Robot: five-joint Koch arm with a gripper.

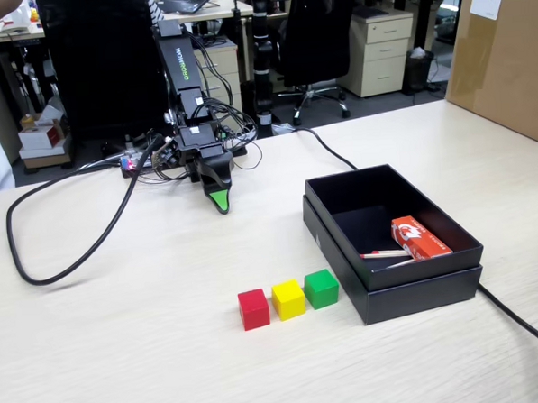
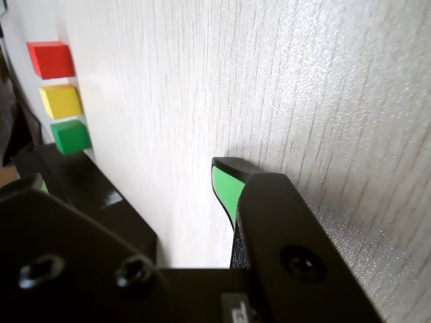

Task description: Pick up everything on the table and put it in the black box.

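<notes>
No small solid cube, red (image 1: pixel 254 309), yellow (image 1: pixel 289 299) or green (image 1: pixel 321 288), is in the shallow matte black box (image 1: pixel 342 254) yet; the pincer (image 1: pixel 218 202) looks open, empty.

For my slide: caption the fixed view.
Gripper low on table; red, yellow, green cubes beside black box.

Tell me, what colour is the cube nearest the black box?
Green. The cube sits beside the box, clearest in the fixed view.
</notes>
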